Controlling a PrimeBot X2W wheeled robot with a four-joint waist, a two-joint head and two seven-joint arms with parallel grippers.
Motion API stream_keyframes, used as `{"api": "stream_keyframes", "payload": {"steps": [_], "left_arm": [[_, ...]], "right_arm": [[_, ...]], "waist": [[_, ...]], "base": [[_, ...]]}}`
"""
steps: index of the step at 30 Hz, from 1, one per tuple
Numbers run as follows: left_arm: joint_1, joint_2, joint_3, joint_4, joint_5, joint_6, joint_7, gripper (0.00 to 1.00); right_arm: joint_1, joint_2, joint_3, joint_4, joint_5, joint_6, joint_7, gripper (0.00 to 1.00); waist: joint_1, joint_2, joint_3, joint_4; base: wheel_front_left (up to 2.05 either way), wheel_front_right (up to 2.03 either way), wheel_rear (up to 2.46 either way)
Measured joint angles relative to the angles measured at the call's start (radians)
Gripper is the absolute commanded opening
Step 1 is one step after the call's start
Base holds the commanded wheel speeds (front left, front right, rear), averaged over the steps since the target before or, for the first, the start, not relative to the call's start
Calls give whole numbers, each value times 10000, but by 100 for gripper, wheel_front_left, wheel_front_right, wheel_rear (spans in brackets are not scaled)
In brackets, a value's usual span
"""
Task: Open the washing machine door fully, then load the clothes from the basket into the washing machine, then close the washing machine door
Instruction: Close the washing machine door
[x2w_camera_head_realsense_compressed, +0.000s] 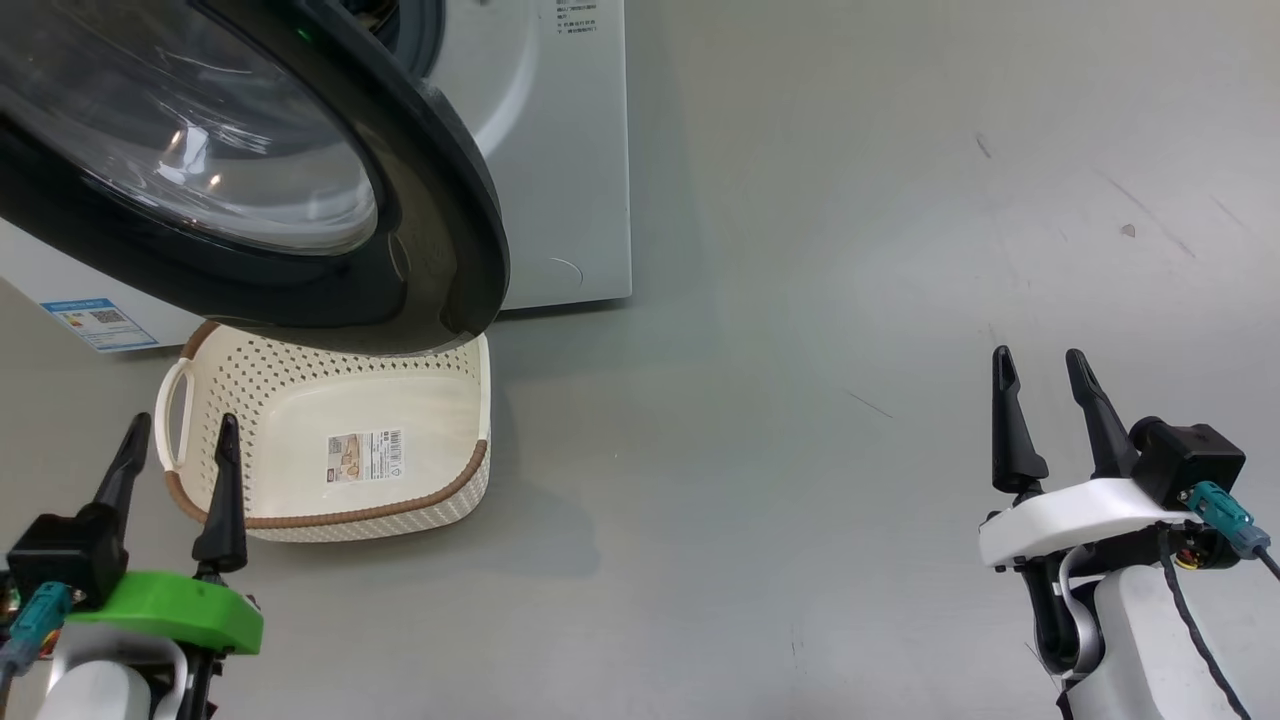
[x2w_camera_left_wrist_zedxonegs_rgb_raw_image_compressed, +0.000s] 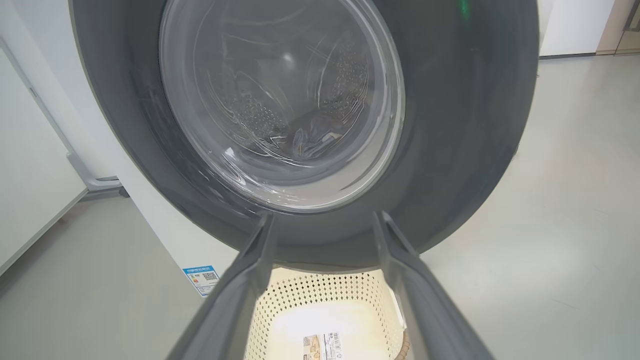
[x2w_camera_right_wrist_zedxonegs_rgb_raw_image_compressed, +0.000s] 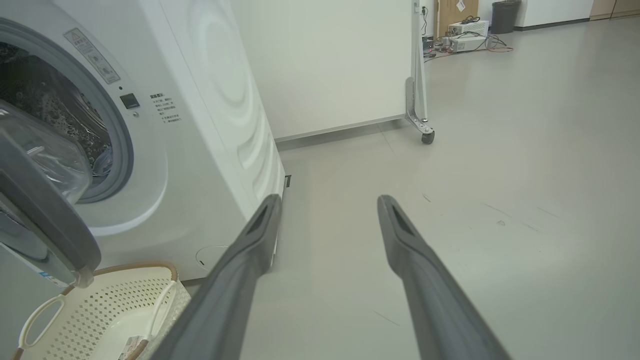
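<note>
The washing machine door (x2w_camera_head_realsense_compressed: 430, 200), black-rimmed with a clear glass bowl, stands swung out from the white washing machine (x2w_camera_head_realsense_compressed: 560, 150) and hangs over the basket (x2w_camera_head_realsense_compressed: 260, 400). The cream basket sits on the floor with only a label sticker on its bottom. Light blue clothes (x2w_camera_right_wrist_zedxonegs_rgb_raw_image_compressed: 102, 165) lie inside the drum and also show through the door glass as clothes (x2w_camera_left_wrist_zedxonegs_rgb_raw_image_compressed: 312, 140). My left gripper (x2w_camera_head_realsense_compressed: 185, 425) is open near the basket's near left corner and points at the door (x2w_camera_left_wrist_zedxonegs_rgb_raw_image_compressed: 450, 125). My right gripper (x2w_camera_head_realsense_compressed: 1038, 360) is open over bare floor, far to the right.
Grey floor (x2w_camera_head_realsense_compressed: 900, 300) spreads to the right of the machine. A white partition on castors (x2w_camera_right_wrist_zedxonegs_rgb_raw_image_compressed: 420, 75) stands behind it, with boxes and cables (x2w_camera_right_wrist_zedxonegs_rgb_raw_image_compressed: 467, 35) further back. A blue-and-white QR sticker (x2w_camera_head_realsense_compressed: 100, 322) is low on the machine's front.
</note>
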Motion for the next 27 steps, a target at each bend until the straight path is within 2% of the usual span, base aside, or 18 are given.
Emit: {"api": "stream_keyframes", "payload": {"steps": [9, 13, 27], "left_arm": [[103, -493, 63, 343, 207, 284, 2, 100], [86, -719, 481, 198, 222, 454, 2, 100], [81, -1095, 1007, 105, 449, 500, 2, 100]], "right_arm": [[6, -2, -10, -63, -184, 0, 0, 100], [10, -2, 6, -190, -286, 0, 0, 100], [32, -2, 98, -316, -345, 0, 0, 100]], "waist": [[0, 0, -197, -47], [0, 0, -264, -36], [0, 0, -416, 112]], "base": [[0, 0, 0], [0, 0, 0], [0, 0, 0]]}}
